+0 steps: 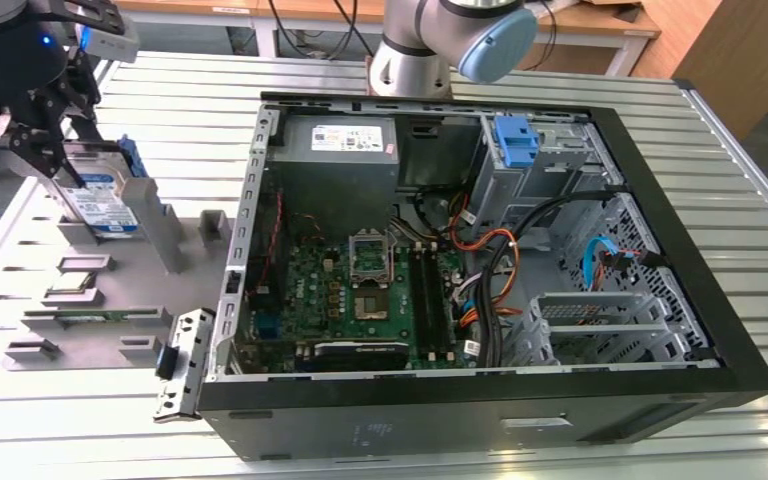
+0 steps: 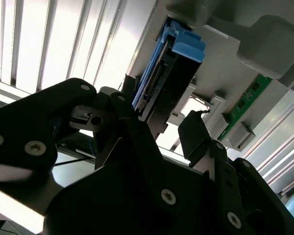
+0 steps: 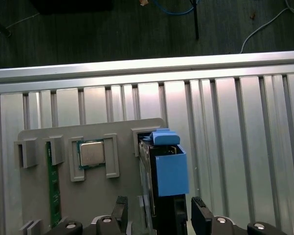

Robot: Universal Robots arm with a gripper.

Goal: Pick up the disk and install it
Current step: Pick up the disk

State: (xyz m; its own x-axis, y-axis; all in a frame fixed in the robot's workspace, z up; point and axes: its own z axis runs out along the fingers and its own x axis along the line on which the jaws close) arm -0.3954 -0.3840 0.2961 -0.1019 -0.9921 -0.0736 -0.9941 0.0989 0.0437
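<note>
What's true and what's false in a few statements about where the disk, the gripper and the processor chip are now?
1. The disk stands on edge in the grey holder. True.
2. The disk is already installed. False: it is in the holder, outside the computer case.
3. The gripper is at the disk. True.
4. The processor chip lies on top of the disk. False: it sits in a pocket of the holder.
</note>
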